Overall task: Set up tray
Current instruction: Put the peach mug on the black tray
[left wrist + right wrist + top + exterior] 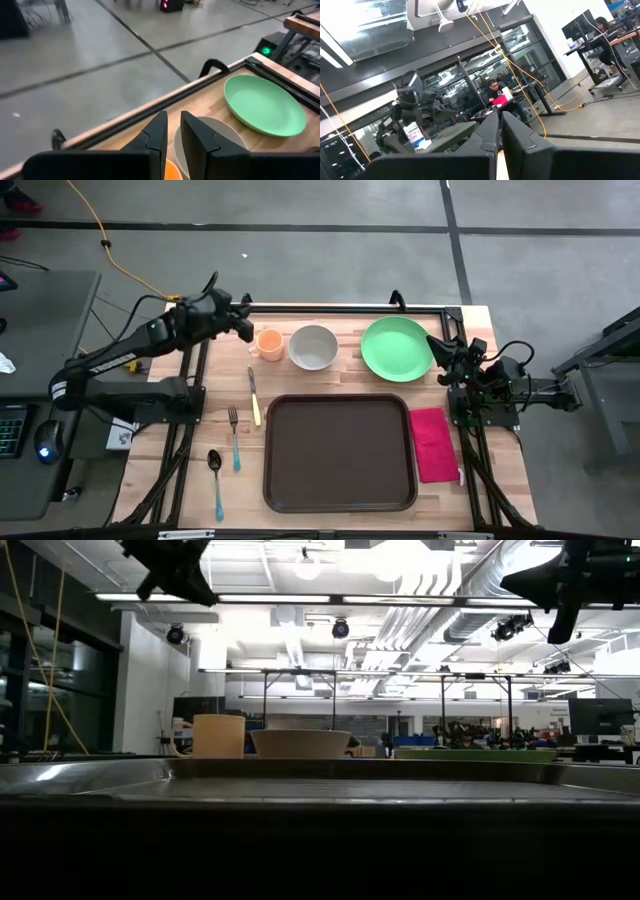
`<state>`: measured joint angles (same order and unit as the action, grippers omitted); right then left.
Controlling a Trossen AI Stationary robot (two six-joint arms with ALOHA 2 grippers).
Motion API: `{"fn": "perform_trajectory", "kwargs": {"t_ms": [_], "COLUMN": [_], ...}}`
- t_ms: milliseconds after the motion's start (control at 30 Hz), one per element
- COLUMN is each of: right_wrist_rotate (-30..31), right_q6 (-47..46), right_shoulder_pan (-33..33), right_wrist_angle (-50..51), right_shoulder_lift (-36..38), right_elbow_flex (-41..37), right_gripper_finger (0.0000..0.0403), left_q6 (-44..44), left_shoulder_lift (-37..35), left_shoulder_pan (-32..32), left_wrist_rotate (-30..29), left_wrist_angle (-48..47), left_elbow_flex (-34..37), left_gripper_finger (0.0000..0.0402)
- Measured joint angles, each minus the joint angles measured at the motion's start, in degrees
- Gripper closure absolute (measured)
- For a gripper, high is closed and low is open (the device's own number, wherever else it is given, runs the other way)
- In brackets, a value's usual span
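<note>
Left gripper point(246, 332): fingers only slightly apart, holding nothing, above the small orange plastic cup point(269, 343) near the far edge of the surface.
Right gripper point(436, 346): closed, empty, waiting at the right edge.
Tray: large dark brown rectangular plastic tray point(340, 452), empty, at the near edge.
Done: nothing placed.
Left: white bowl point(313, 347), green round plate point(397, 348), cutlery, magenta napkin point(433, 443) all lie beside it.

I see the tray point(340, 452) bare, open from above. Cup point(269, 343), bowl point(313, 347) and plate point(397, 348) crowd the table's far edge; cutlery point(235, 438) lines the left.
</note>
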<state>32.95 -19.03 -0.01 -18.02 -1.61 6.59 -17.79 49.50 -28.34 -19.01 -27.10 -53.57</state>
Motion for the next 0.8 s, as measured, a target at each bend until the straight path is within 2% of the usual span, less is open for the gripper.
{"fn": "perform_trajectory", "kwargs": {"t_ms": [233, 467, 600, 800], "right_wrist_rotate": [1.56, 1.68, 3.14, 5.76], "right_q6": [0.00, 0.00, -0.14, 0.00], "right_shoulder_pan": [0.01, 0.01, 0.00, 0.00], "right_wrist_angle": [0.02, 0.02, 0.04, 0.11], "right_shoulder_lift": [0.00, 0.00, 0.00, 0.00], "right_elbow_flex": [0.00, 0.00, 0.00, 0.00], "right_gripper_finger": [0.0402, 0.0402, 0.0402, 0.0402], "left_q6": [-0.78, -0.69, -0.56, -0.54], "left_shoulder_lift": [4.55, 7.28, 8.52, 10.75], "left_shoulder_pan": [-10.23, -17.55, -20.13, -20.80], "left_wrist_rotate": [14.72, 24.70, 27.37, 27.47], "left_wrist_angle": [-0.14, -0.97, -4.14, -6.62], "left_elbow_flex": [-0.23, -0.23, -0.23, -0.21], "left_gripper_finger": [0.0316, 0.0316, 0.0316, 0.0316]}}
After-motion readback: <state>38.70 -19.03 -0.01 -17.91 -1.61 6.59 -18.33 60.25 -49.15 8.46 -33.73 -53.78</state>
